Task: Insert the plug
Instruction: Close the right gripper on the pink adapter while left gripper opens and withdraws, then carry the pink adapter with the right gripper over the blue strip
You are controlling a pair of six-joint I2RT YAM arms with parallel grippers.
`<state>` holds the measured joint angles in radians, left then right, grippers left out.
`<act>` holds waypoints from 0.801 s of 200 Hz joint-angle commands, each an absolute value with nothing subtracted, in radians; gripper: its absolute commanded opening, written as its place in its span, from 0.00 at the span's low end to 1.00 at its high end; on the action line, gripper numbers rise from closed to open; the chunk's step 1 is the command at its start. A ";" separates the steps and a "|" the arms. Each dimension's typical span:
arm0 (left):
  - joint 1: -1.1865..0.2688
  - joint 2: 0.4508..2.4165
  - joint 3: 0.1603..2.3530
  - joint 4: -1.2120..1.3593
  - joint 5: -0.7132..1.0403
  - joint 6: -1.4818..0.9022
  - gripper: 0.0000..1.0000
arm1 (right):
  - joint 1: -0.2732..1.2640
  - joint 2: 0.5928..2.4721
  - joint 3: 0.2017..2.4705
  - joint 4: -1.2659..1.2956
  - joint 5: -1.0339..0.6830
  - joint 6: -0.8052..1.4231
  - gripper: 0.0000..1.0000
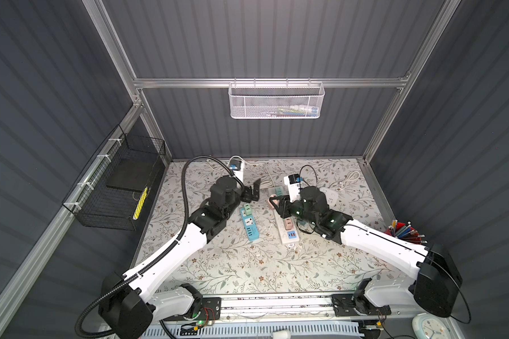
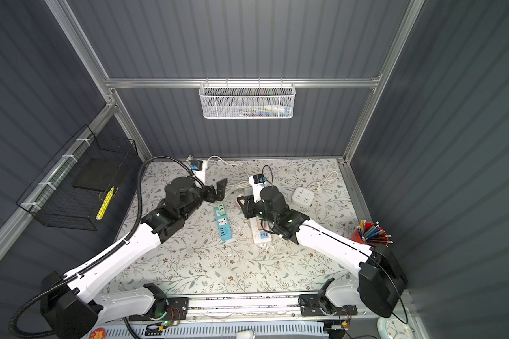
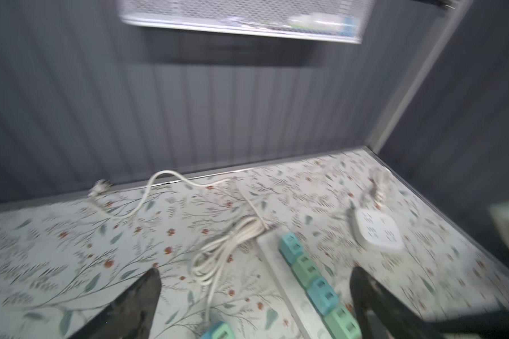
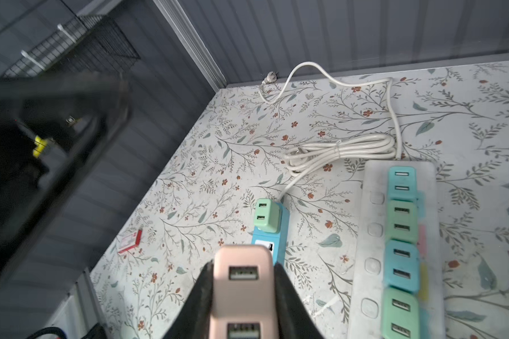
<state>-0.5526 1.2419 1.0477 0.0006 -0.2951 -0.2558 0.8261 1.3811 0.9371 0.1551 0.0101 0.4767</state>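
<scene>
Counting plugs first: six in my right wrist view. One, the pink plug, is pinched in my right gripper, jaws clamped on its two sides, USB ports facing the camera. Four sit in a row on the white strip: teal, green, teal, green. The sixth, a green plug, is seated at the 12 o'clock end of the blue strip.

Strips: three on the floral table. Blue and white lie side by side, and a square white socket block sits at 3 o'clock of them. In both top views the pink plug hangs between blue and white, at about 2 o'clock of the blue strip's middle.

Cords: three, all white. A coiled bundle, a loose cord running to the back wall, and a small coil at 1 o'clock of the block.

My left gripper has its jaws spread wide with nothing between them, near the pink plug at its 10 o'clock; its wrist view is blurred.

In the way: the pink plug and my fingers cover most of the blue strip's free socket in the wrist view, and my right arm hides the white strip's middle from above.

Around: one mesh basket at 12 o'clock, one black wire basket at 9, one red pen cup at 4
</scene>
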 commanded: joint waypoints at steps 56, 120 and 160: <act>-0.387 1.307 1.085 -0.192 -0.323 -0.540 1.00 | 1.036 1.670 0.943 0.441 0.400 0.406 0.23; -0.388 1.273 1.044 -0.161 -0.324 -0.522 1.00 | 1.046 1.805 0.969 0.519 0.448 0.406 0.23; -0.388 1.266 1.036 -0.153 -0.317 -0.528 1.00 | 1.040 1.876 1.007 0.542 0.469 0.375 0.23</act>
<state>-0.3882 1.2804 1.0485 -0.1638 -0.3214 -0.5137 1.0431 1.8412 0.9672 0.4961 0.4324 0.4030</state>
